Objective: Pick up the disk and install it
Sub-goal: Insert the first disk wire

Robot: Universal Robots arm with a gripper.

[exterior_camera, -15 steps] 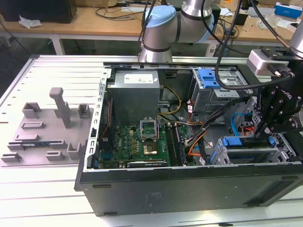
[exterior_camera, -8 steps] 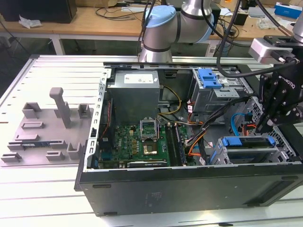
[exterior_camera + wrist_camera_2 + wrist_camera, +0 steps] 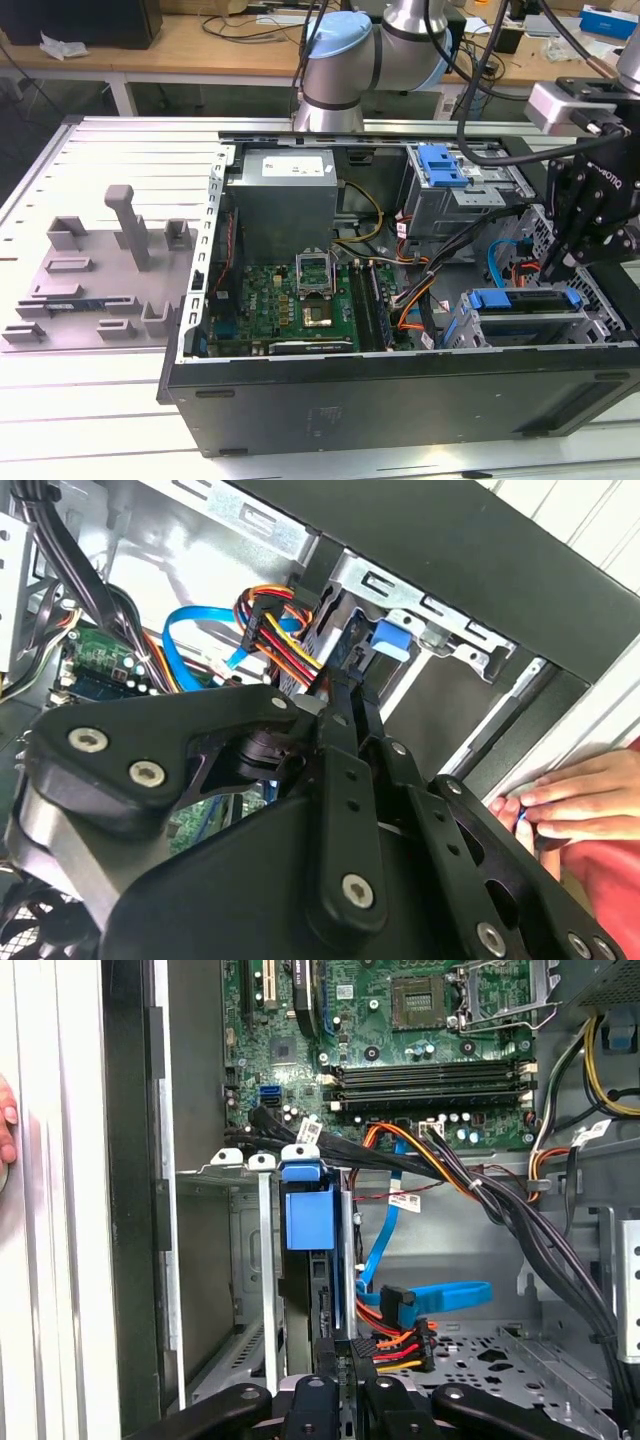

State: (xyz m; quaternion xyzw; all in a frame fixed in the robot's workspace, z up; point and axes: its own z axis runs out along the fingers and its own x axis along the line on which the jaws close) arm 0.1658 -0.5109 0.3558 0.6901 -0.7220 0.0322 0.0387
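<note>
The disk [image 3: 520, 300], silver with a blue bracket, stands on edge in the drive cage at the front of the open computer case, toward the exterior view's right. Its blue bracket end shows in both wrist views [image 3: 308, 1215] [image 3: 388, 640]. My black gripper [image 3: 560, 262] hangs just above the disk's end nearest the exterior view's right. The fingers are shut together, and their tips [image 3: 345, 1355] [image 3: 350, 685] sit right at the disk's edge. I cannot tell whether they touch it.
A person's hands are out beyond the case [image 3: 400, 390]. Orange, black and blue cables [image 3: 410, 1315] crowd beside the disk bay. Further in lie the motherboard [image 3: 300, 300] and a grey metal box [image 3: 285, 200]. A grey fixture [image 3: 100, 270] stands outside, toward the exterior view's left.
</note>
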